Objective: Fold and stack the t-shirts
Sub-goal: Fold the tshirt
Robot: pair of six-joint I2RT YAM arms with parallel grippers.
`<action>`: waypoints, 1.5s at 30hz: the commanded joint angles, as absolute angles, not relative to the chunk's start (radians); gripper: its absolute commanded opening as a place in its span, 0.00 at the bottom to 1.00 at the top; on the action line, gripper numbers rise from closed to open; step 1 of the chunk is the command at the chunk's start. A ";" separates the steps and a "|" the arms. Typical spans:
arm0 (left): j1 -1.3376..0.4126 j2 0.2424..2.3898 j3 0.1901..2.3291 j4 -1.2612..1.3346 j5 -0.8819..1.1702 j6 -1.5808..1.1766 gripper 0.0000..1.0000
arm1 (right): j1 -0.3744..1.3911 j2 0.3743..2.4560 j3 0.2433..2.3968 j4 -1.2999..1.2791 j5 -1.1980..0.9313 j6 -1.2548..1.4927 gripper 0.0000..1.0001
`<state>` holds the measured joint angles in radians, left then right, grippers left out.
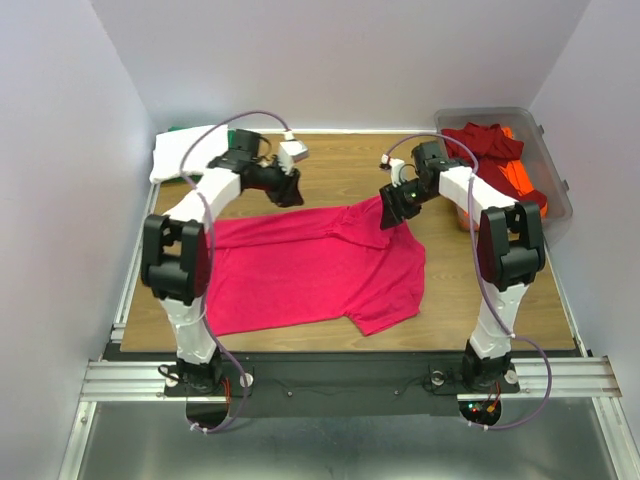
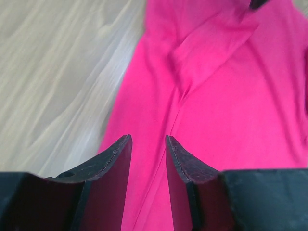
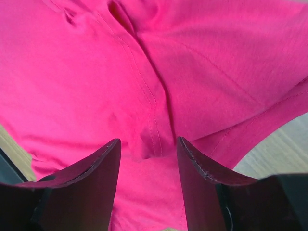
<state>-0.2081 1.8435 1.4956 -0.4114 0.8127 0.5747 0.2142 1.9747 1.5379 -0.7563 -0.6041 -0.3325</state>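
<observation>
Pink-red t-shirt (image 1: 310, 270) is spread flat at frame centre on the table (image 1: 335, 160). Left gripper (image 1: 288, 188) and right gripper (image 1: 392, 210) are held spread at its upper edge, nothing pinched.

tee (image 1: 310, 270) mid table (image 1: 340, 170), bin (image 1: 556, 200) back-right

Brown wood-grain counter (image 1: 330, 165), boxed in by plain pale walls (image 1: 60, 120) at left, back and right. Aluminium rails (image 1: 350, 378) along its near edge. Dull grey surface (image 1: 330, 445) below. Soft, even light.
</observation>
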 commanded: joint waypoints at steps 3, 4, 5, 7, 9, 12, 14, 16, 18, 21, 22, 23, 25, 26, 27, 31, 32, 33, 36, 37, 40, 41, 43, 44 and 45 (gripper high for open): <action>-0.328 1.997 1.621 -0.224 0.828 0.290 0.46 | 0.202 1.982 1.500 -0.767 -0.643 -0.304 0.58; -0.353 2.040 1.653 -0.225 0.834 0.267 0.46 | 0.201 1.982 1.494 -0.767 -0.644 -0.298 0.58; -0.363 2.054 1.666 -0.222 0.833 0.261 0.46 | 0.199 1.980 1.491 -0.767 -0.644 -0.293 0.58; -0.382 2.078 1.681 -0.215 0.834 0.249 0.46 | 0.193 1.979 1.476 -0.767 -0.655 -0.285 0.58; -0.403 2.105 1.695 -0.209 0.836 0.242 0.46 | 0.190 1.976 1.468 -0.767 -0.664 -0.282 0.57; -0.425 2.143 1.712 -0.209 0.838 0.230 0.46 | 0.187 1.979 1.457 -0.769 -0.689 -0.265 0.55; -0.433 2.167 1.724 -0.207 0.833 0.224 0.46 | 0.186 1.980 1.451 -0.769 -0.695 -0.261 0.53; -0.442 2.181 1.730 -0.209 0.833 0.224 0.46 | 0.187 1.983 1.450 -0.769 -0.696 -0.262 0.50; -0.451 2.200 1.741 -0.207 0.833 0.218 0.45 | 0.187 1.983 1.445 -0.770 -0.695 -0.264 0.46; -0.469 2.220 1.743 -0.207 0.828 0.218 0.45 | 0.186 1.983 1.439 -0.770 -0.686 -0.265 0.44; -0.471 2.223 1.743 -0.206 0.825 0.219 0.45 | 0.187 1.983 1.439 -0.772 -0.683 -0.265 0.44; -0.477 2.230 1.743 -0.206 0.819 0.221 0.45 | 0.187 1.985 1.439 -0.772 -0.680 -0.265 0.44; -0.482 2.235 1.746 -0.207 0.819 0.221 0.43 | 0.187 1.983 1.437 -0.772 -0.678 -0.267 0.41; -0.482 2.241 1.749 -0.207 0.819 0.218 0.40 | 0.187 1.983 1.437 -0.772 -0.673 -0.270 0.39; -0.482 2.243 1.752 -0.206 0.822 0.216 0.38 | 0.187 1.980 1.437 -0.772 -0.672 -0.271 0.34; -0.483 2.246 1.767 -0.210 0.842 0.216 0.18 | 0.186 1.979 1.440 -0.772 -0.669 -0.285 0.20; -0.485 2.241 1.766 -0.215 0.853 0.222 0.13 | 0.187 1.976 1.440 -0.772 -0.670 -0.291 0.17; -0.483 2.232 1.763 -0.219 0.865 0.233 0.09 | 0.186 1.970 1.440 -0.773 -0.673 -0.301 0.09; -0.483 2.181 1.729 -0.218 0.888 0.252 0.00 | 0.187 1.953 1.433 -0.778 -0.686 -0.314 0.00; -0.485 2.165 1.706 -0.218 0.893 0.271 0.00 | 0.187 1.936 1.428 -0.778 -0.695 -0.328 0.01; -0.485 2.108 1.666 -0.218 0.913 0.296 0.00 | 0.187 1.913 1.410 -0.779 -0.709 -0.350 0.01; -0.483 2.085 1.639 -0.218 0.916 0.313 0.00 | 0.186 1.899 1.407 -0.781 -0.718 -0.356 0.01; -0.485 2.060 1.608 -0.219 0.931 0.337 0.00 | 0.187 1.884 1.390 -0.787 -0.724 -0.388 0.00; -0.485 2.037 1.573 -0.221 0.937 0.365 0.00 | 0.186 1.866 1.382 -0.790 -0.723 -0.403 0.01; -0.486 2.025 1.554 -0.221 0.943 0.380 0.00 | 0.187 1.856 1.373 -0.795 -0.721 -0.419 0.01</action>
<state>-0.4824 2.1517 1.6054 -0.2279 0.8806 0.2985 0.1909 1.9427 1.3884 -0.7795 -0.6876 -0.3454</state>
